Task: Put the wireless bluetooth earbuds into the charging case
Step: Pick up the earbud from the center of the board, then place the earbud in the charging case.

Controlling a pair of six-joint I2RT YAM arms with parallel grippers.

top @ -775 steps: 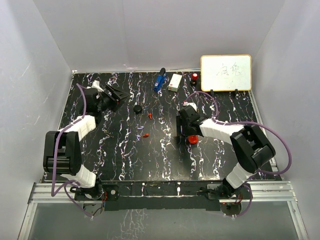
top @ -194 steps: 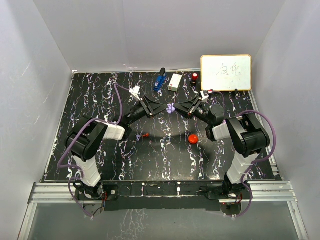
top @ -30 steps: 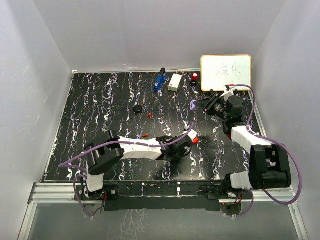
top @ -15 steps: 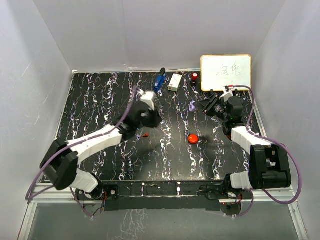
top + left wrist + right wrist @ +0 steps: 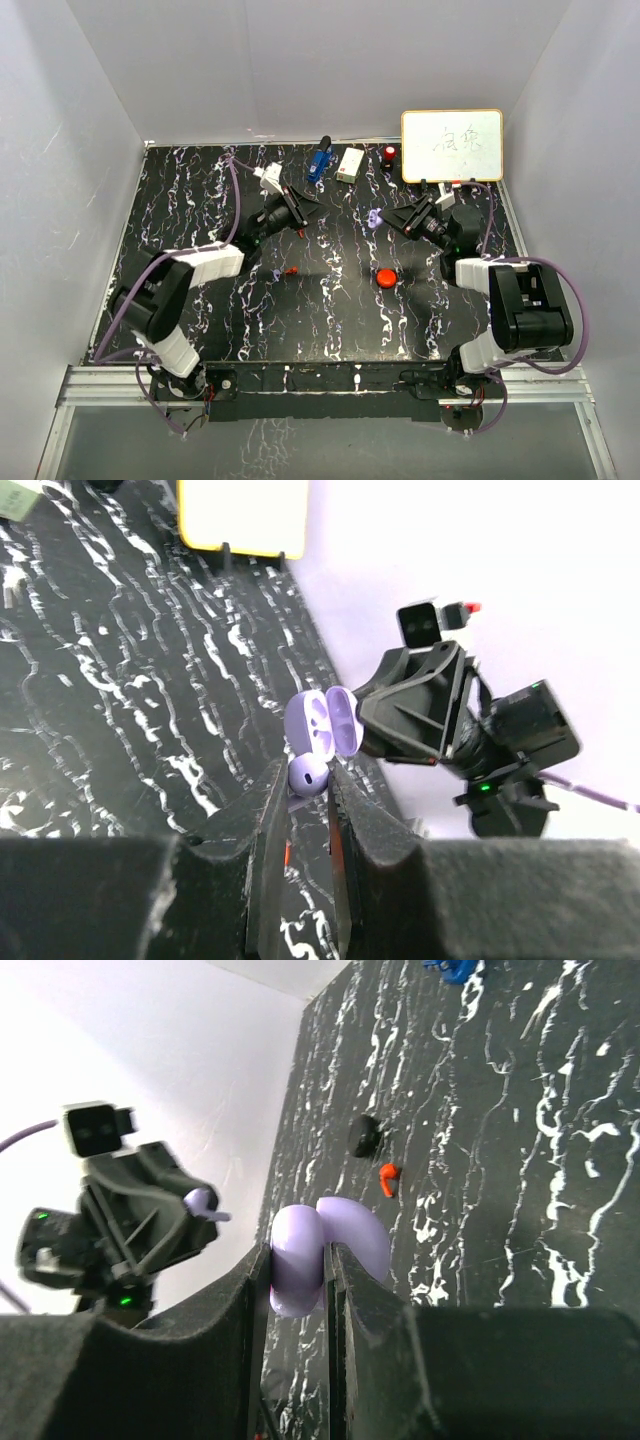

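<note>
My left gripper [image 5: 308, 772] is shut on a purple earbud [image 5: 306, 776] and holds it off the table, a short way from the open purple charging case [image 5: 325, 720]. My right gripper [image 5: 300, 1258] is shut on that case [image 5: 298, 1260], whose lid [image 5: 356, 1234] is hinged open. From above, the left gripper [image 5: 308, 207] and the right gripper [image 5: 388, 219] face each other over the middle of the table, with the case [image 5: 373, 218] between them. A red earbud [image 5: 291, 270] lies on the table. Another red earbud [image 5: 388, 1178] lies near a black puck [image 5: 365, 1137].
A closed red round case [image 5: 386, 276] sits on the black marbled table [image 5: 200, 200]. Along the back edge stand a blue gadget [image 5: 319, 160], a white box [image 5: 350, 164], a small red-topped item [image 5: 389, 153] and a whiteboard [image 5: 452, 145]. White walls enclose the table.
The left arm swung from the table's front, near the red case, back to the middle and now points at the right gripper. The right gripper has moved left with the purple case.
</note>
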